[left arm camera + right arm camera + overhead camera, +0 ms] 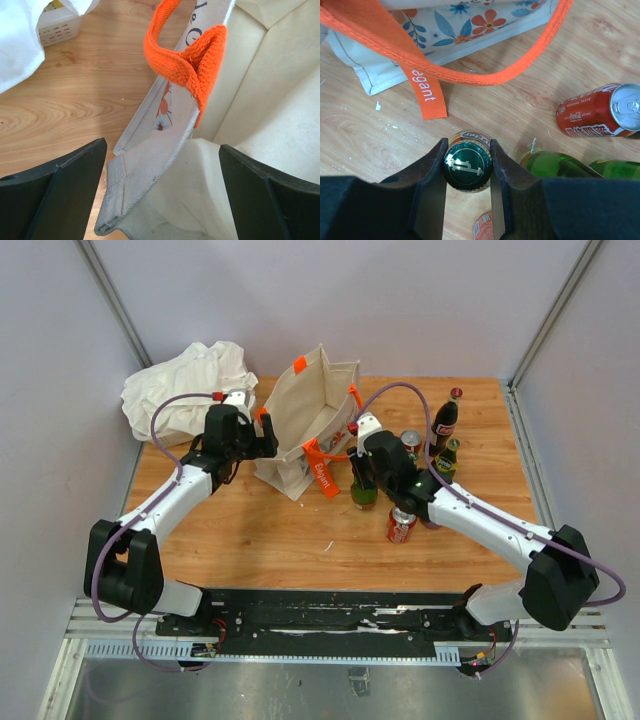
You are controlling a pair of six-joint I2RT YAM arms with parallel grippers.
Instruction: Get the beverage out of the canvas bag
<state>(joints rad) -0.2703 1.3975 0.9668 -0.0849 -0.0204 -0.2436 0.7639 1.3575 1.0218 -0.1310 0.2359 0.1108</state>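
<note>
Fingers of the right end effector (468, 161) press against both sides of a green-capped bottle (468, 169), the beverage, which stands upright on the bench (260, 540) outside the canvas bag (310, 415), just beside its printed side and below a drooping orange handle (485, 77). Spread wide, the fingers of the left end effector (265, 443) straddle the bag's left rim next to an orange handle loop (187, 60) and grip nothing. Near the bottle a red can (597, 112) stands upright, well apart from the white cloth heap (185, 385) at the bench's far left corner.
</note>
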